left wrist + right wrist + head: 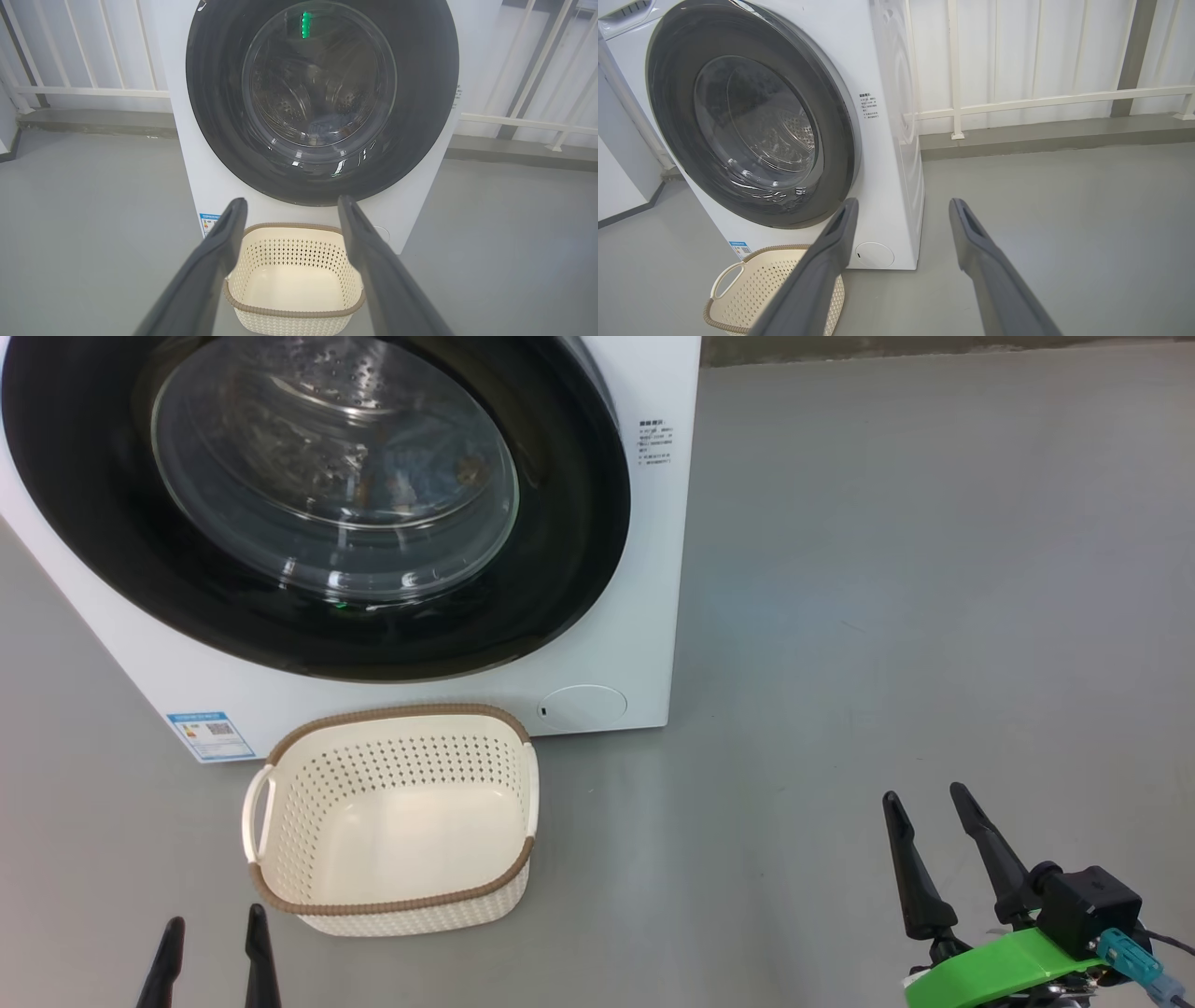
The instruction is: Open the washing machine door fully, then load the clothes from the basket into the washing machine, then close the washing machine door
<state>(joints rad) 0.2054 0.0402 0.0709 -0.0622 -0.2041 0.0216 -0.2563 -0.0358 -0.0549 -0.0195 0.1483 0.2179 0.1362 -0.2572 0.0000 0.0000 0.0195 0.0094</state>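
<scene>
The washing machine [653, 597] stands on the grey floor [887, 569] with the washing machine door [560, 523] shut flat against its front. Behind the glass, inside the machine's drum, a dim patch of pale blue with orange-brown marks looks like the clothes [411, 485]. The basket [411, 919] sits on the floor just in front of the machine, below the door, between the blue label [210, 735] and the round hatch [583, 706], its cream bottom bare. The left jaws stand spread, gripping nothing, on the basket's side away from the machine. The right jaws, equally spread and gripping nothing, hover well out from the machine's hatch-side corner.
</scene>
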